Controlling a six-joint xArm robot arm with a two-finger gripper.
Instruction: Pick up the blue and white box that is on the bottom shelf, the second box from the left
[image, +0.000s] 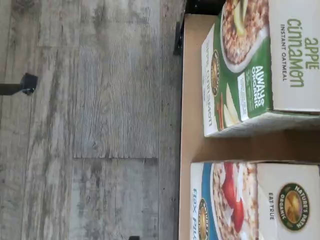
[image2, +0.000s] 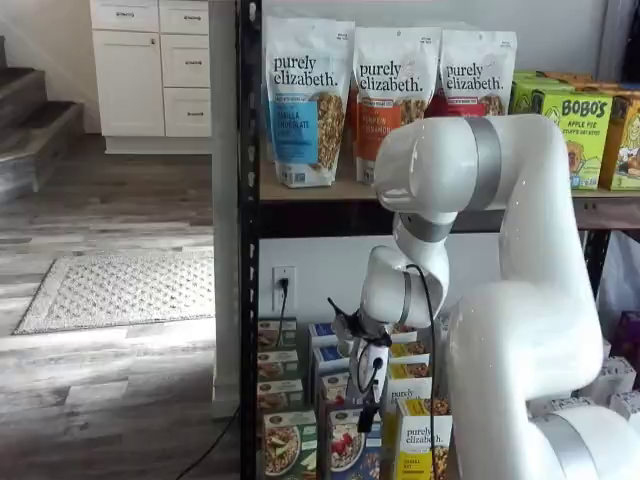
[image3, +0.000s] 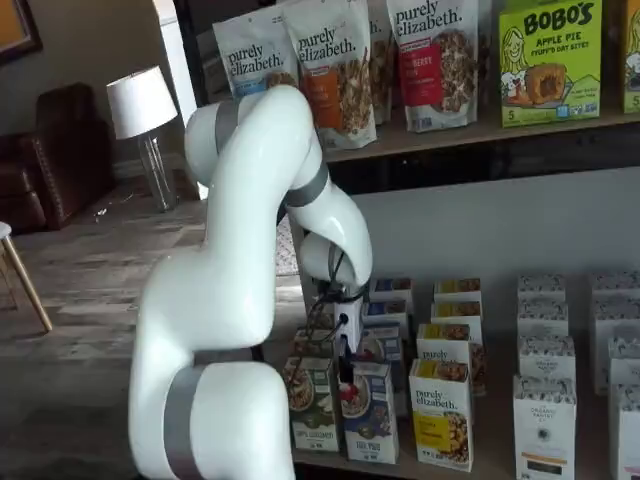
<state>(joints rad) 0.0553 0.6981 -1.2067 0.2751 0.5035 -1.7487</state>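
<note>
The blue and white box (image: 235, 200), with a bowl of oats and red berries pictured on it, stands at the front of its row on the bottom shelf (image: 192, 100). It shows in both shelf views (image2: 347, 452) (image3: 370, 415), between a green-fronted carton (image3: 312, 405) and a yellow "purely elizabeth" carton (image3: 442, 415). My gripper (image2: 367, 408) (image3: 346, 378) hangs in front of the blue and white box. Its black fingers are wide open, with no box in them.
The green apple cinnamon carton (image: 250, 65) stands beside the blue one with a narrow gap between them. More cartons stand in rows behind and to the right (image3: 545, 420). Granola bags (image2: 305, 100) fill the wood tier above. The rack's black post (image2: 248, 300) and the grey floor (image: 90, 120) lie to the left.
</note>
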